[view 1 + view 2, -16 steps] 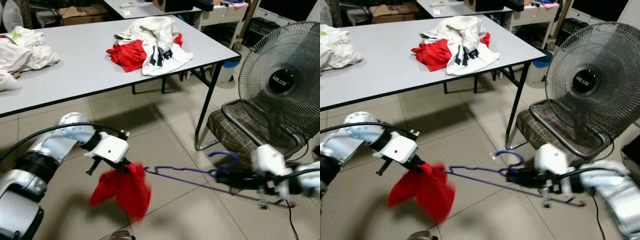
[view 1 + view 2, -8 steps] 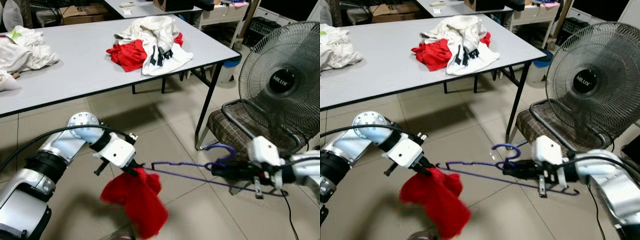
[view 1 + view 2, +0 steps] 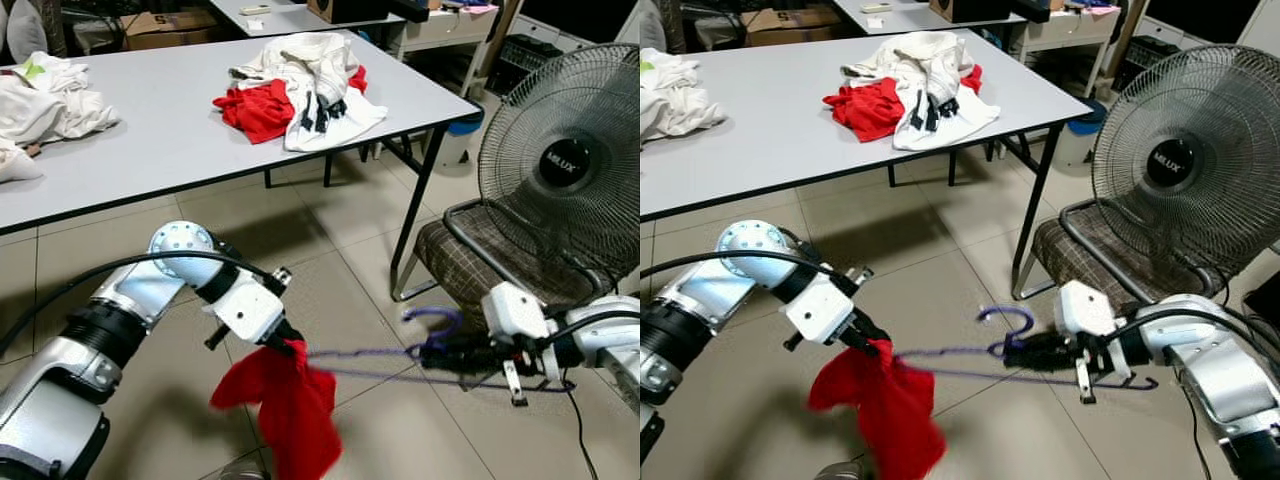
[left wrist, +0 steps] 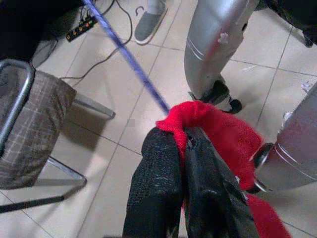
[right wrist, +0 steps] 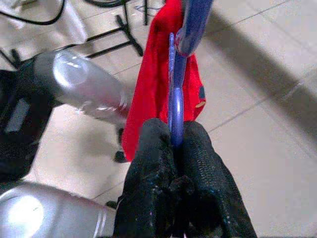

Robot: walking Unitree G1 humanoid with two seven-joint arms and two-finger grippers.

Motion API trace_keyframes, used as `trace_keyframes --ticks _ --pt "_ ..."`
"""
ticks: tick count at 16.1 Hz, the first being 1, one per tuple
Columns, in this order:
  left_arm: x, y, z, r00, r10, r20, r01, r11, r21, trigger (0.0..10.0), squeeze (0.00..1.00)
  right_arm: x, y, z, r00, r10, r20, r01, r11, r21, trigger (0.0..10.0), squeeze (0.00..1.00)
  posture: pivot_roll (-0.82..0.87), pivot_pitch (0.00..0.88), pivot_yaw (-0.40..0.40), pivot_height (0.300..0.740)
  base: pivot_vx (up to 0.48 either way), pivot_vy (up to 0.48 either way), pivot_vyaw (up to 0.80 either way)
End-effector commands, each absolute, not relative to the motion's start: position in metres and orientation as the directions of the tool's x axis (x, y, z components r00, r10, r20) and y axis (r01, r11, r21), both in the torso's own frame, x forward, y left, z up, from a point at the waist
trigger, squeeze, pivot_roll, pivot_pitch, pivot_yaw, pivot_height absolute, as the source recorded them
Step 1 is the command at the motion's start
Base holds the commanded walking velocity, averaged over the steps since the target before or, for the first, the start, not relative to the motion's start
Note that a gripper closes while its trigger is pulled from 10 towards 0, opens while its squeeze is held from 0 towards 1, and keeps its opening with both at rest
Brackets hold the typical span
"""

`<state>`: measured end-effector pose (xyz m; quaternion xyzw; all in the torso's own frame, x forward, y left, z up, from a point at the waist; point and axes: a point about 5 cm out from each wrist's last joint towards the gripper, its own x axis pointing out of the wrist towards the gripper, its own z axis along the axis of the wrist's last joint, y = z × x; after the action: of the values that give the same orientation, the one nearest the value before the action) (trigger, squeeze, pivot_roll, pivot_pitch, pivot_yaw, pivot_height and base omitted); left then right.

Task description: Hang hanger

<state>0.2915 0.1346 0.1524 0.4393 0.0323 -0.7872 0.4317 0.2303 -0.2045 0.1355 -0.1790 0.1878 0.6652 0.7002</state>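
Hanger [image 3: 372, 352] between tools; red cloth [image 3: 290, 405] hanging from the left one

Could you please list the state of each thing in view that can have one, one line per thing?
Left gripper: shut on the red cloth.
Right gripper: shut on the hanger.
Red cloth: hanging limp from the left gripper.
Hanger: purple, held level above the floor, not hung.
Fan: standing upright; whether it runs, cannot tell.
Clothes: in crumpled heaps on the table.
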Motion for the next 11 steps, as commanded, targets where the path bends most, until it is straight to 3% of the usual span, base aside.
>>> trace_keyframes --ticks 1,3,7,11 --pt "0.295 0.126 0.168 -0.214 -0.676 -0.705 0.661 -0.632 0.405 0.0 0.0 0.231 -0.202 0.135 -0.006 0.851 -0.526 -1.0 -0.002 0.009 10.0 0.0 0.02 0.0 -0.045 0.74 0.0 0.0 0.0" --pt "0.293 0.12 0.174 -0.214 -0.703 -0.678 0.639 -0.626 0.447 0.0 0.0 0.231 -0.196 0.124 -0.047 0.832 -0.552 -0.998 -0.017 0.06 10.0 0.0 0.02 0.0 -0.047 0.74 0.0 0.0 0.0" --pt "0.289 0.118 0.183 -0.206 -0.728 -0.654 0.637 -0.607 0.475 0.0 0.0 0.227 -0.19 0.096 -0.054 0.785 -0.618 -0.984 0.063 0.167 10.0 0.0 0.03 0.0 -0.05 0.74 0.0 0.0 0.0" --pt "0.29 0.121 0.19 -0.177 -0.739 -0.65 0.637 -0.59 0.497 0.0 0.0 0.217 -0.204 0.073 -0.046 0.743 -0.667 -0.934 0.206 0.293 10.0 0.0 0.02 0.0 -0.045 0.74 0.0 0.0 0.0"
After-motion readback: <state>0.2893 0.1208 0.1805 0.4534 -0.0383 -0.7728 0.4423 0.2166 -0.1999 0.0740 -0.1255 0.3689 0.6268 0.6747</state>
